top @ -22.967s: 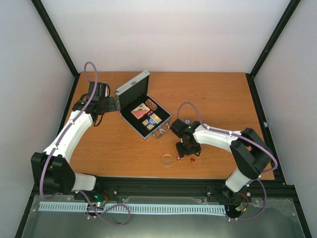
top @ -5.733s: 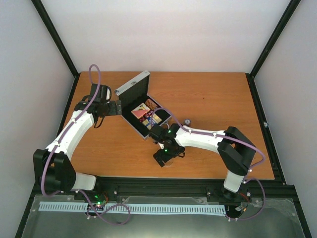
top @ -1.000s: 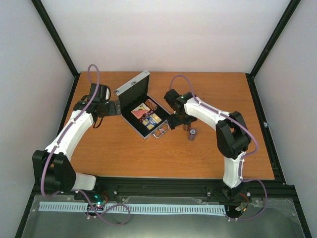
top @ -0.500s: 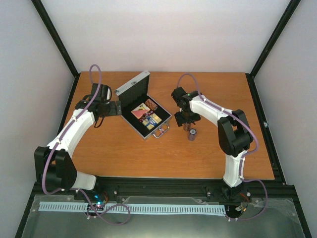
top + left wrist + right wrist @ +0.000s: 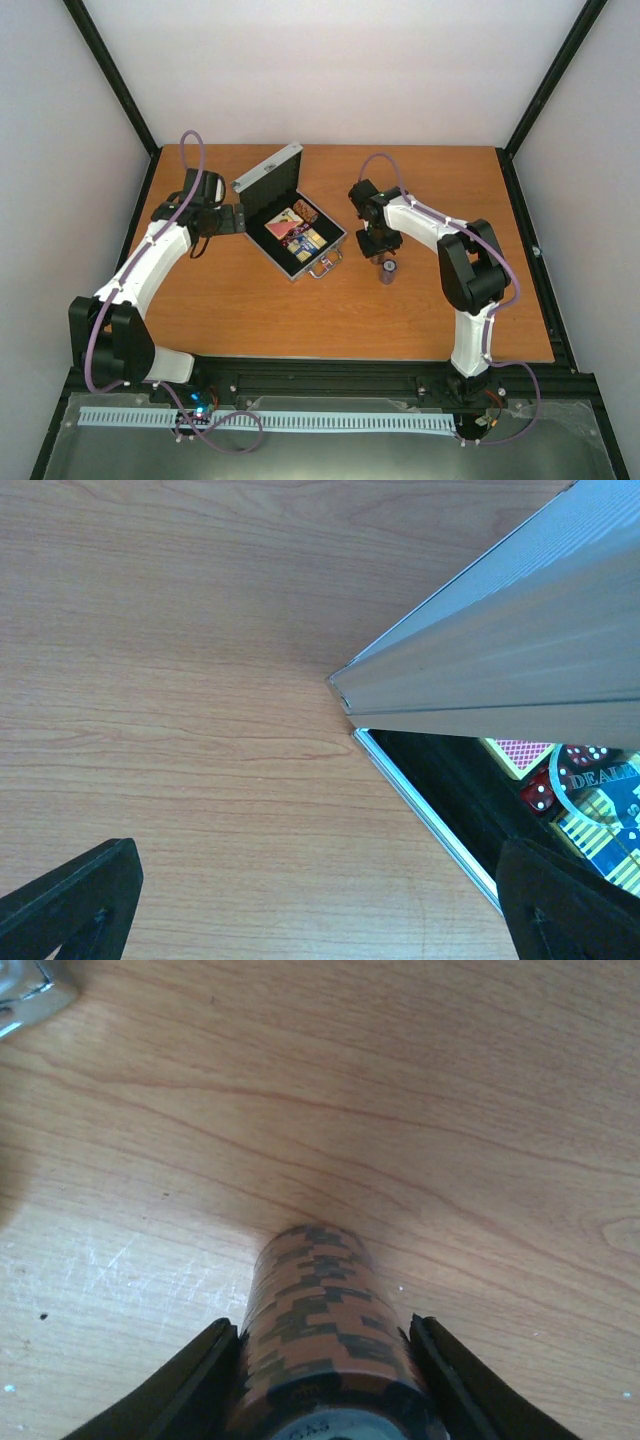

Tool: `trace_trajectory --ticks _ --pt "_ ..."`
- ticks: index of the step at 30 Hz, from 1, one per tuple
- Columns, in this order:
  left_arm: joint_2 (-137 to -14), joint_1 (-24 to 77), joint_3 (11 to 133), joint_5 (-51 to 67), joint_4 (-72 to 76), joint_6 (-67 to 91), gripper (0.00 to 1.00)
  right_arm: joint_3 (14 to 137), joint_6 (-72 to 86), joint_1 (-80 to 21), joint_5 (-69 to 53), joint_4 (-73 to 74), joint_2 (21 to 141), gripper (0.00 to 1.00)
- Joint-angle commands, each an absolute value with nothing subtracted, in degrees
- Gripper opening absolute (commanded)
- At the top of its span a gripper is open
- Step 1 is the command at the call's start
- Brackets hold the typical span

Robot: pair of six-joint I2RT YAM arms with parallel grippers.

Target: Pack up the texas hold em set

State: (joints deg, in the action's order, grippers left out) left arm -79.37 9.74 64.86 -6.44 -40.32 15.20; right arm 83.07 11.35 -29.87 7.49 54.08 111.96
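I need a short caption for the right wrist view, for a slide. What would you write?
The right end effector straddles an upright chip stack on the wooden table.

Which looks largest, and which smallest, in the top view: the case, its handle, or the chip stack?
1. Case, by far the largest.
2. Handle and chip stack: they look about alike, so I do not rank them.
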Motion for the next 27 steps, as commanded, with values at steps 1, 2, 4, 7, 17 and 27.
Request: trace_trajectory --ticks 1,2,4,7,17,27 --pt "-77.4 9.5 64.7 -6.8 -40.7 15.7 1.00 82.2 10.9 -29.3 6.9 52.7 112.9 0.33" --pt "-77.1 9.5 64.6 -6.8 -40.8 15.7 1.00 82.1 11.0 -29.3 7.0 52.7 112.7 0.25" --pt "-76.4 9.5 64.4 -6.9 -40.9 15.5 1.00 82.1 11.1 -29.3 6.7 52.7 112.0 0.15" --pt "-75.8 9.5 64.7 -7.1 -41.4 15.2 1.00 83.1 11.2 -29.3 5.5 53.1 110.1 0.08" --pt "-73.1 9.5 64.9 -6.5 -42.7 15.0 1.00 84.8 18.7 -29.8 -11.4 45.9 98.1 0.03" --pt "-70.3 9.5 64.8 -6.6 -44.8 14.9 1.00 91.0 26.6 -41.0 -15.3 25.8 106.1 0.03"
